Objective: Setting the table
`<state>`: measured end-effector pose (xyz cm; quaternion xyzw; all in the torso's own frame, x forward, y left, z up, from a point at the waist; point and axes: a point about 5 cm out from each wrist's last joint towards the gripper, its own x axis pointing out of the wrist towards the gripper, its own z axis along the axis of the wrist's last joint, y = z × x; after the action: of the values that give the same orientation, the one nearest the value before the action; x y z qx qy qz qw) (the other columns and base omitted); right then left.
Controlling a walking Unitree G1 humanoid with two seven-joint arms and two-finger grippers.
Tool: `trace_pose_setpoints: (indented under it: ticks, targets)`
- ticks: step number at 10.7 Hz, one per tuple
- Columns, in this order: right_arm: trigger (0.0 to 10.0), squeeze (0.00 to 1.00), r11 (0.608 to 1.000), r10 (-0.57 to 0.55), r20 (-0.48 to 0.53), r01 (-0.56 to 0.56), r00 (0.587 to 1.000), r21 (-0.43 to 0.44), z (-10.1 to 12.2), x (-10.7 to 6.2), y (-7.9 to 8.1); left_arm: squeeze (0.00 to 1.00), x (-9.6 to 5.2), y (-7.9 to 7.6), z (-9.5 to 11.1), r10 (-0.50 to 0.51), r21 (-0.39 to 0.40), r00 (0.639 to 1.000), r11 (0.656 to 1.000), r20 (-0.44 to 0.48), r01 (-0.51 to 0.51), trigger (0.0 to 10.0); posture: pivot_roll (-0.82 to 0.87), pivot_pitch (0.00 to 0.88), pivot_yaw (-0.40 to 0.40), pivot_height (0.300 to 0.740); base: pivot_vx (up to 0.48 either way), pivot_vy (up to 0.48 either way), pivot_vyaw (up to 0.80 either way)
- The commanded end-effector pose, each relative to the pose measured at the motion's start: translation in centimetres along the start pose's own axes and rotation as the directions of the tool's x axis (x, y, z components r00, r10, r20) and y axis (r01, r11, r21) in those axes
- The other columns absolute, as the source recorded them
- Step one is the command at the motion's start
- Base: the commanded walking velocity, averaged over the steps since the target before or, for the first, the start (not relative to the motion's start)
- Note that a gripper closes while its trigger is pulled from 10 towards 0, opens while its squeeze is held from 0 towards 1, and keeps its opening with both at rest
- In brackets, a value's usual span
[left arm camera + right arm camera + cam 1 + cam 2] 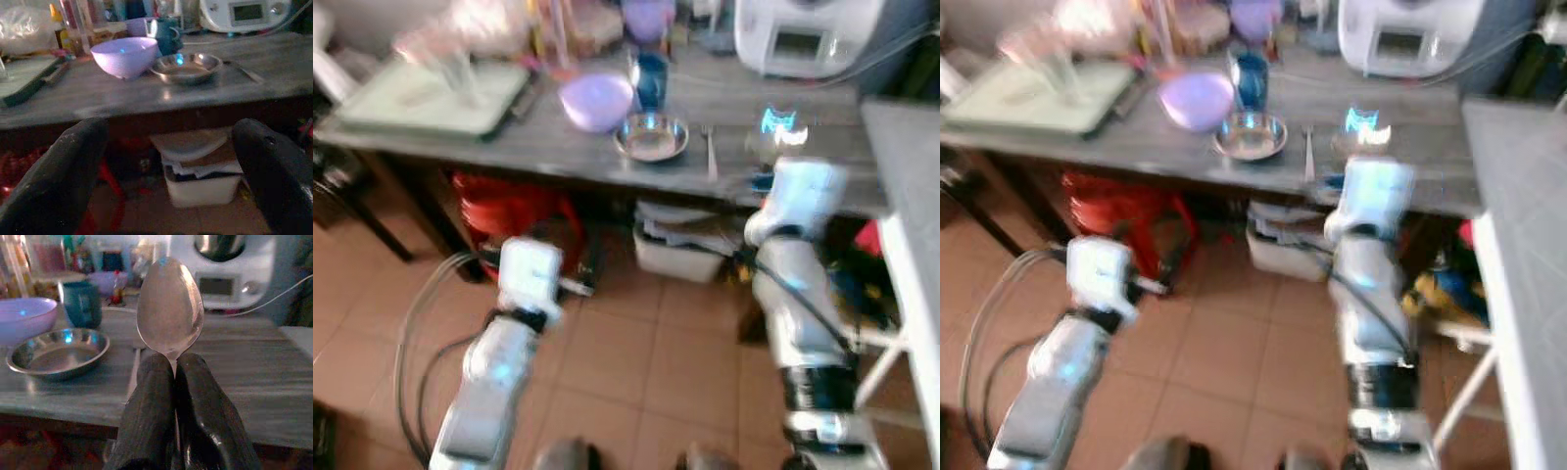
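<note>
My right gripper (174, 366) is shut on a metal spoon (169, 313), its bowl standing up above the fingertips. It hovers at the front edge of the grey wooden table (548, 147), right of a steel plate (651, 137). A fork (710, 152) lies beside that plate. Behind the plate are a purple bowl (597, 101) and a teal mug (652, 78). My left gripper (171, 131) is open and holds nothing; it is low, in front of the table and above its top. Both head views are blurred.
A white appliance (808, 34) stands at the back right of the table and a green tray (421, 98) at its left. Under the table sit a red object (509, 211) and a white bin (680, 250). A grey counter (911, 176) borders the right. Cables (421, 323) hang from my left arm.
</note>
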<state>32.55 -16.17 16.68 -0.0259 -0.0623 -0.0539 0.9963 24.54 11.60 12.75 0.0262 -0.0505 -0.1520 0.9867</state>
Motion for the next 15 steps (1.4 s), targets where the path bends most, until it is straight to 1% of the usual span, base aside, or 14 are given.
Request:
trace_pose_setpoints:
  ticks: [1,3,4,5,6,8,9,10,12,13,14,15]
  targets:
    - [10.0,0.00,0.999,-0.039,0.014,0.040,0.999,-0.011,0.3,0.0,-1.3,0.00,-0.1,-0.6,0.0,-0.029,-0.008,1.000,1.000,0.001,0.029,10.0,0.04,0.086,0.046,0.740,0.480,0.000,0.00]
    - [10.0,0.00,0.998,-0.058,-0.002,0.058,0.998,0.002,0.1,0.0,-1.4,0.00,-0.5,-0.7,-0.1,-0.045,-0.012,0.999,0.999,-0.006,0.045,10.0,0.04,0.090,0.045,0.740,0.480,0.000,0.00]
    - [10.0,0.00,0.998,-0.056,-0.009,0.056,0.998,0.000,0.0,0.1,-1.4,0.00,-0.7,-0.6,-0.1,-0.047,-0.011,0.999,0.999,-0.010,0.047,10.0,0.04,0.092,0.043,0.740,0.480,0.000,-0.55]
    - [10.0,0.00,0.998,-0.057,-0.009,0.057,0.998,0.000,0.0,0.0,-1.5,0.00,-0.8,-0.5,-0.2,-0.042,-0.009,0.999,0.999,-0.015,0.042,10.0,0.04,0.093,0.042,0.740,0.480,0.000,0.00]
    - [10.0,0.00,0.999,-0.054,-0.013,0.054,0.998,0.003,0.0,0.1,-1.5,0.00,-0.9,-0.2,-0.2,-0.016,-0.005,1.000,1.000,-0.014,0.016,10.0,0.04,0.095,0.042,0.740,0.480,0.000,0.00]
    - [10.0,0.00,0.999,-0.049,-0.040,0.050,0.998,0.014,-0.5,0.0,-1.6,0.00,-1.5,0.5,-0.3,0.045,0.000,0.999,0.999,-0.022,-0.045,10.0,0.04,0.096,0.042,0.740,0.480,0.000,0.00]
    - [10.0,0.00,0.998,-0.051,-0.061,0.052,0.997,0.020,-0.9,-0.1,-1.6,0.00,-1.8,1.3,-0.3,0.107,-0.010,0.994,0.994,-0.019,-0.107,10.0,0.04,0.101,0.044,0.740,0.000,0.000,0.00]
    - [10.0,0.00,0.997,-0.060,-0.091,0.064,0.994,0.035,-1.3,-0.3,-1.7,0.00,-2.6,2.7,-0.7,0.212,0.015,0.976,0.977,-0.054,-0.212,10.0,0.04,0.109,0.046,0.740,0.000,0.000,0.00]
    - [10.0,0.00,0.995,-0.070,-0.144,0.078,0.987,0.056,-2.3,-0.6,-2.2,0.00,-4.0,4.0,-1.0,0.296,0.033,0.951,0.955,-0.085,-0.295,10.0,0.05,0.115,0.047,0.740,0.000,0.000,0.00]
    - [10.0,0.00,0.995,-0.058,-0.205,0.075,0.977,0.072,-3.2,-1.0,-2.5,0.00,-5.5,4.6,-1.8,0.348,0.049,0.928,0.937,-0.132,-0.345,10.0,0.05,0.124,0.047,0.740,0.000,0.000,0.00]
    - [10.0,0.00,0.994,-0.045,-0.233,0.068,0.971,0.090,-3.6,-1.2,-2.5,0.00,-5.8,4.7,-2.1,0.355,0.049,0.923,0.935,-0.146,-0.351,10.0,0.06,0.129,0.046,0.740,0.000,0.000,0.00]
    - [10.0,0.00,0.993,-0.017,-0.286,0.050,0.958,0.108,-4.4,-1.5,-2.4,0.00,-5.9,4.8,-2.0,0.358,0.051,0.922,0.934,-0.150,-0.354,10.0,0.06,0.136,0.044,0.740,0.000,0.000,0.00]
